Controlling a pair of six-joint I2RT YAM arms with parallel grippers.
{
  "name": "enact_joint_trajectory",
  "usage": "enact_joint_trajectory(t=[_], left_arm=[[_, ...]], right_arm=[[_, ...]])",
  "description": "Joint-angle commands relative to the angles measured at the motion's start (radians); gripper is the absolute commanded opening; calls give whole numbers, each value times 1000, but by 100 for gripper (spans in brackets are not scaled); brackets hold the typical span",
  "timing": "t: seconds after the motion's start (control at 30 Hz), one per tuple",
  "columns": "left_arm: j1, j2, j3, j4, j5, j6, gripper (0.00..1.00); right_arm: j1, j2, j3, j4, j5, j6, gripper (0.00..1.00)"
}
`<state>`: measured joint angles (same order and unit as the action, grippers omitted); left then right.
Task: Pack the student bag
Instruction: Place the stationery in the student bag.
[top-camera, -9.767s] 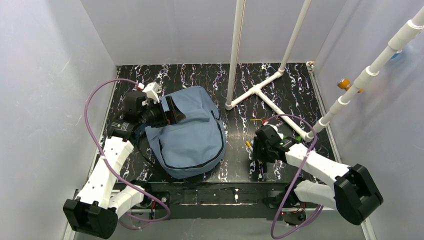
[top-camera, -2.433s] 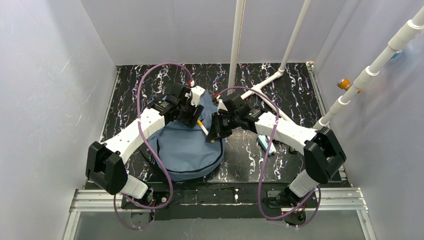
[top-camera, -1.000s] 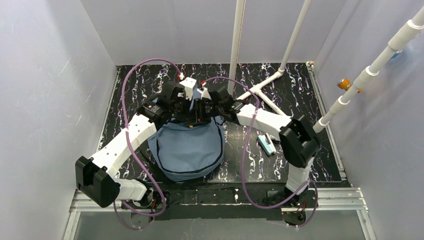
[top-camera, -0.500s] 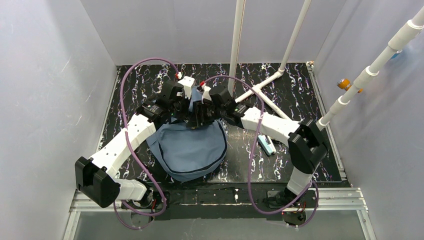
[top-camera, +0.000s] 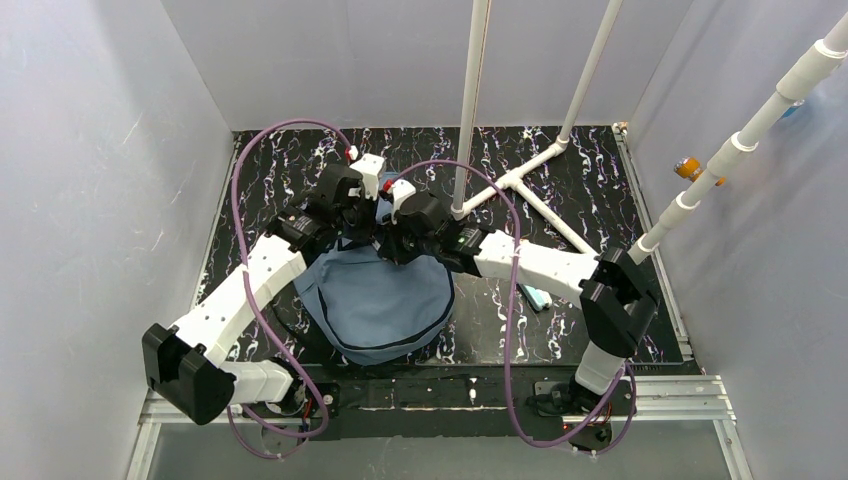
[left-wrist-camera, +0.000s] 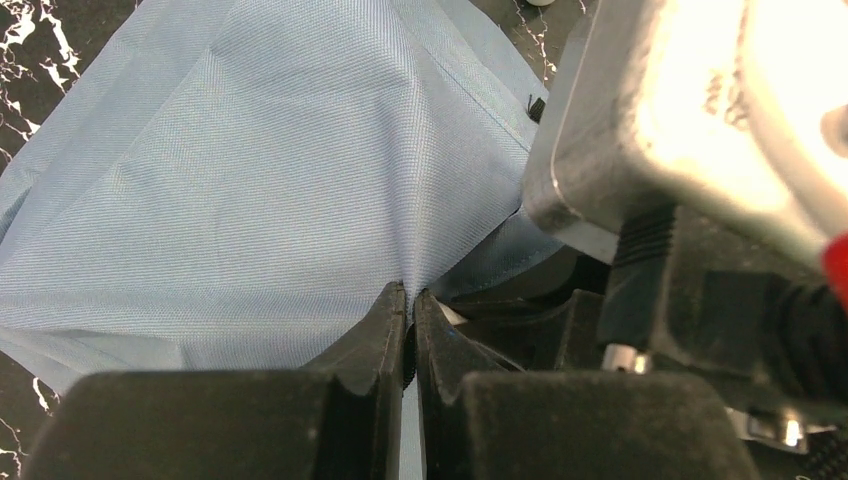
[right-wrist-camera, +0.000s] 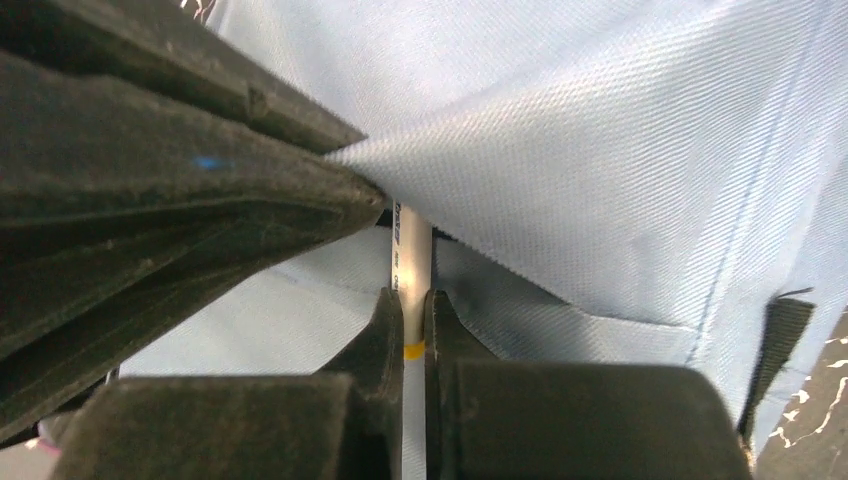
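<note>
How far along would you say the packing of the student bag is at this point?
Done: the left gripper pinches the student bag's fabric, holding a flap up. In hand: the right gripper grips a white pen pointed under that flap. Left: letting the pen go inside, then probably the teal item on the table.

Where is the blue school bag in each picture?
Top external: the student bag lies in the middle, its far end under both grippers.
Left wrist: it fills the upper left, its fabric pinched by the left gripper.
Right wrist: it fills the upper right, behind the white pen held in the right gripper.
Shared landmark: the fold of fabric pinched by the left gripper.
</note>
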<state>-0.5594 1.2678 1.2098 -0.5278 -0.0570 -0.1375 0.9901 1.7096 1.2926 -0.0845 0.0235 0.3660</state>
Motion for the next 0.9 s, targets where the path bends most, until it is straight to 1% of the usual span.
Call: enact_joint_trajectory(t=[0.0,0.07,0.2,0.3,0.37,0.43,0.53,0.6,0.8,0.87], left_arm=[[-14,-78,-9,24,51,-39,0],[-14,-86,-17,31,47,-42,0],[-14,-92,-25,37,48,-49,0],[-14,-94,-30,45,47,-52,0],[-14,-95,-36,50,48,-54,0],[-14,-94,-36,53,51,-58,0],[-14,-93,-39,57,49,-59,0],[-14,-92,-42,60,48,-59,0],[-14,-94,-44,65,45,-54,0],[-14,-96,-46,65,40,-53,0]], right_arm=[[7,-46,2,134,152,-60,1],[7,-47,-2,201,152,-46,1],[5,-16,35,237,150,-22,1],[5,2,5,320,153,-44,1],[4,28,8,330,163,-69,5],[4,51,17,336,167,-89,15],[4,57,26,318,176,-94,36],[4,50,25,309,176,-95,46],[4,-7,32,214,136,-82,60],[4,-28,34,164,121,-75,63]])
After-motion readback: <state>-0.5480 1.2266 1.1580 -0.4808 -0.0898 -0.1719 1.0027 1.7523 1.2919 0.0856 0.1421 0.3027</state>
